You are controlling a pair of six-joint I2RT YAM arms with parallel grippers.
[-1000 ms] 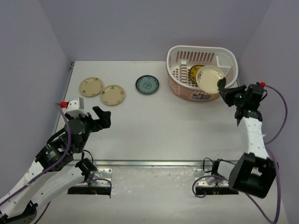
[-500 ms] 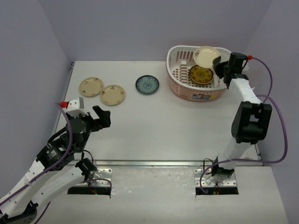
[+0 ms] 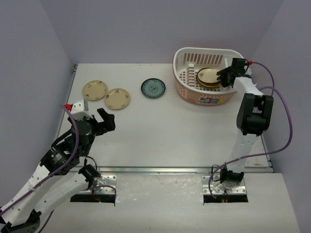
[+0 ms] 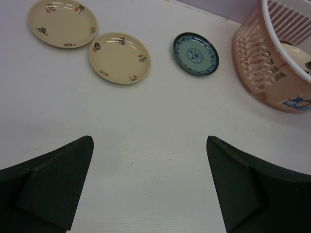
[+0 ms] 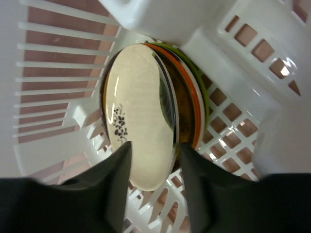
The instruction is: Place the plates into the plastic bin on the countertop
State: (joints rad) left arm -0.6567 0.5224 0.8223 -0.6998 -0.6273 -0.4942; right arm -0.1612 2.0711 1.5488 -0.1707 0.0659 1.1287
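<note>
The right pincer [image 5: 156, 149] reaches down inside the bin, and its two fingers are partly apart with the near edge of a cream plate [image 5: 141, 121] between them. I cannot tell if the fingers press on that edge or sit loose beside it. It looks like the pincer is low in there so the plate can go down softly on the pile and not drop. The left pincer [image 3: 108, 121] is wide open and holds nothing. It hangs over the near left part of the surface [image 3: 160, 131], facing the loose plates, maybe so it is ready to pick one up. The surface is the biggest thing here, flat and white. At its far right side stands the plastic bin [image 3: 187, 94], pink and white with slots in its walls. Inside the bin the plates lie in one pile [image 5: 195, 109], and I can see brown, orange and green edges under the cream plate with the small dark flower on it. Piling them this way leaves room in the bin. Three plates lie outside it on the far left part of the surface, well apart from the bin: a cream flowery plate [image 3: 95, 90], a second cream plate [image 3: 117, 98] touching or nearly touching it, and a little blue plate [image 3: 153, 88] nearest the bin. I think these three must go in next.
</note>
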